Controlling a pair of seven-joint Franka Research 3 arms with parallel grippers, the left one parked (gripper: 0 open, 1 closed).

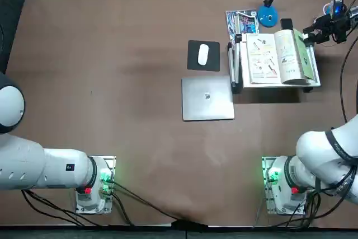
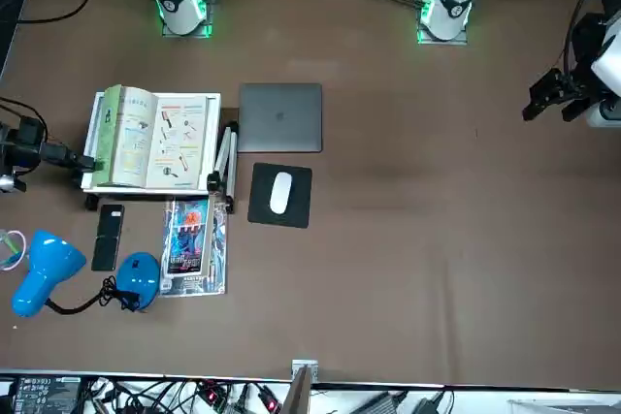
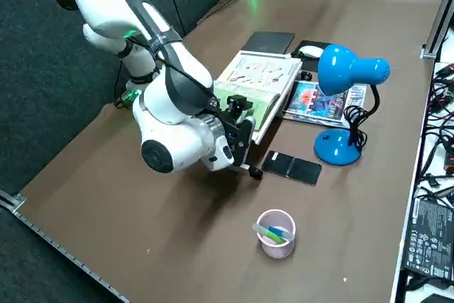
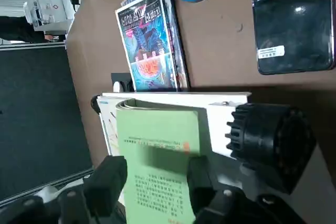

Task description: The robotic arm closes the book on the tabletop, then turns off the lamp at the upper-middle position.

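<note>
Green-covered book (image 1: 288,57) lies open on white stand (image 1: 268,85); right gripper (image 4: 158,167) released, by stand's right edge. Closing step, seemingly; next, fold cover leftward.

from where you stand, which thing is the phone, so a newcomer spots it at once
Find the blue lamp on the brown table. Between its round base and the book stand lies the phone: a flat, dark slab. Unlike the mouse pad, it is narrow and carries no mouse.
</note>
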